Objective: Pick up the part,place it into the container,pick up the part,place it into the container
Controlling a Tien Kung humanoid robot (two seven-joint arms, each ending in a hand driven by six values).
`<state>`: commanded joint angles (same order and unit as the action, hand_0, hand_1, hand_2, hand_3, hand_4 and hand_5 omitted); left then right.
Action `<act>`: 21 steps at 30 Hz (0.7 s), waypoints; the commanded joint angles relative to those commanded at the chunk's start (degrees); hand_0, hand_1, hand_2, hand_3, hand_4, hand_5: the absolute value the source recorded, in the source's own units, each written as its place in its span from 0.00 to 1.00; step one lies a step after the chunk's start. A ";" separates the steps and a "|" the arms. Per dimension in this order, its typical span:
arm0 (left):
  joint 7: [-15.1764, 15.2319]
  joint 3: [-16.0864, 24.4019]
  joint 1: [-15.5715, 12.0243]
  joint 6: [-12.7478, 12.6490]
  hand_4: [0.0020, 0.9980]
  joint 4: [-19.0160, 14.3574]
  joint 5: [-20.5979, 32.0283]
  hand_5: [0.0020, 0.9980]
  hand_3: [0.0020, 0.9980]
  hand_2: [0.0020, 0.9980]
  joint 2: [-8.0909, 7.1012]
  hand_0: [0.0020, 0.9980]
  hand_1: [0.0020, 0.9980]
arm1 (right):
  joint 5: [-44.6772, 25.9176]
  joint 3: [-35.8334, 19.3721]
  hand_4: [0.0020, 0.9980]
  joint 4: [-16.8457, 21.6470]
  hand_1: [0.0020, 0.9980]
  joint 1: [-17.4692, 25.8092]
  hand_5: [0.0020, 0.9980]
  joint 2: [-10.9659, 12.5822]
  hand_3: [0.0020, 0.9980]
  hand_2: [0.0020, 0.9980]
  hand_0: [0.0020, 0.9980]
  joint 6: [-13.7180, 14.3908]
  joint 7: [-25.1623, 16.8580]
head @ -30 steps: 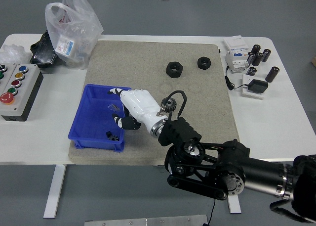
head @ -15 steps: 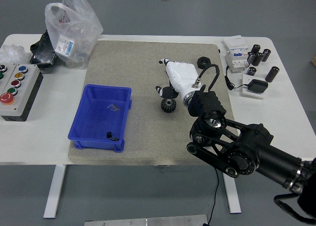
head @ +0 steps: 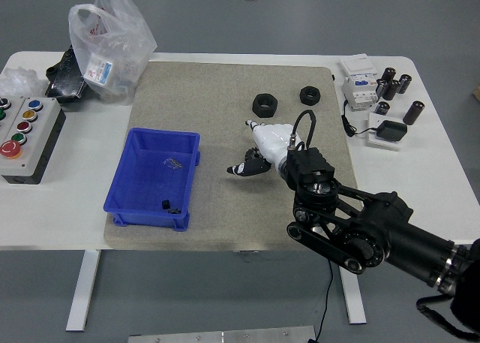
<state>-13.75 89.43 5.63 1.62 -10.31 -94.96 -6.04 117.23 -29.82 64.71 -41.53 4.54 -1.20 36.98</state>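
A black gear (head: 256, 163) lies on the grey mat (head: 225, 88), mostly hidden under my right hand. My white right hand (head: 251, 161) reaches in on the black arm (head: 352, 223) from the lower right and sits low over the gear, its fingers (head: 237, 169) spread around it and not closed. The blue container (head: 154, 179) stands at the mat's left and holds small dark parts (head: 169, 206). Two black nuts (head: 264, 104) (head: 310, 95) lie at the mat's far side. My left arm is out of view.
A button box (head: 26, 136) stands at the left edge, with a plastic bag (head: 109, 39) behind the container. A white electrical module (head: 358, 80), several black cylinders (head: 394, 84) and a small black device (head: 390, 131) sit at the back right.
My right hand left the blue container, swung right across the mat towards the nuts, then came down over the gear. The gear has not moved.
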 joint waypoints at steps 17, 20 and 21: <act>0.09 0.01 0.06 0.07 0.52 0.00 0.03 0.34 0.61 0.60 0.04 0.61 0.61 | 1.15 4.33 0.67 -4.18 0.38 -0.37 0.30 -0.35 0.69 0.51 0.22 3.37 0.00; 0.08 0.00 0.03 0.20 0.53 0.00 0.07 0.36 0.61 0.61 0.04 0.61 0.61 | 0.81 5.10 0.43 -4.96 0.38 -0.26 0.23 -0.49 0.66 0.49 0.22 3.91 0.00; 0.08 -0.03 0.03 0.24 0.53 0.00 0.10 0.36 0.61 0.61 0.04 0.61 0.61 | 0.68 5.25 0.43 -5.09 0.38 -0.23 0.23 -0.50 0.66 0.49 0.22 4.21 0.00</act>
<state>-13.68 89.41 5.65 1.86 -10.31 -94.86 -6.00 117.91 -24.58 59.63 -41.76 4.03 3.01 36.98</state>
